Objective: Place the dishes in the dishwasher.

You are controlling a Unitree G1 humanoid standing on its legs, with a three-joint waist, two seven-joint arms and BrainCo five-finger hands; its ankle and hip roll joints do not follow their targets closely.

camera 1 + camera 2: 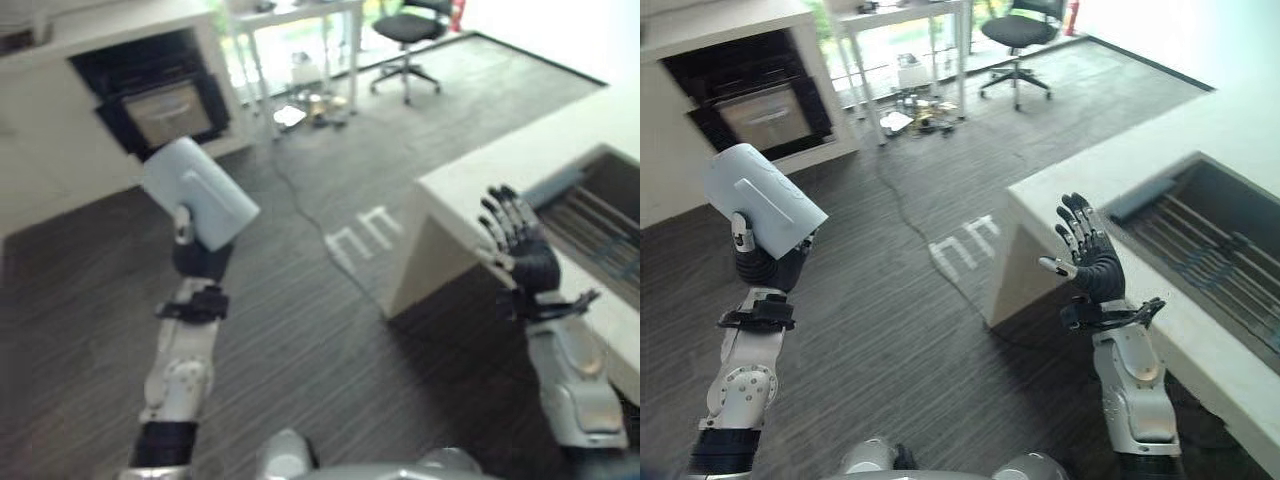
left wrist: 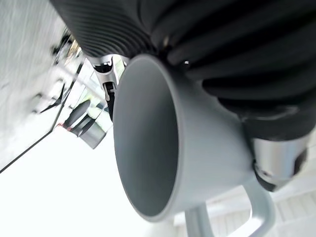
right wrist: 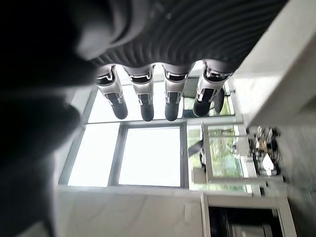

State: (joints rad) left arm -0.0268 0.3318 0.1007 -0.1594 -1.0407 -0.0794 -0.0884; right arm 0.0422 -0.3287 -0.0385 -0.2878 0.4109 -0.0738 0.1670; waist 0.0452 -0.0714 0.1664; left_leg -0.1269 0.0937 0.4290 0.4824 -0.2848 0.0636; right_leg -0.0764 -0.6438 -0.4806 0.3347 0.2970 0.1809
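My left hand (image 1: 198,255) is raised at the left, shut on a pale blue-grey mug (image 1: 198,192) that points up and back. In the left wrist view the mug's open mouth (image 2: 148,143) and its handle (image 2: 256,212) show under the curled fingers (image 2: 276,158). My right hand (image 1: 1095,258) is held up at the right beside the white counter, open, fingers straight and holding nothing. A sink with a rack (image 1: 1210,250) of metal rods across it lies to the right of that hand, set into the counter.
A white counter (image 1: 1140,150) juts in from the right with its corner near my right hand. A dark built-in oven (image 1: 160,95) sits in the far wall at the left. A black office chair (image 1: 405,30) and a white desk (image 1: 300,15) stand at the back.
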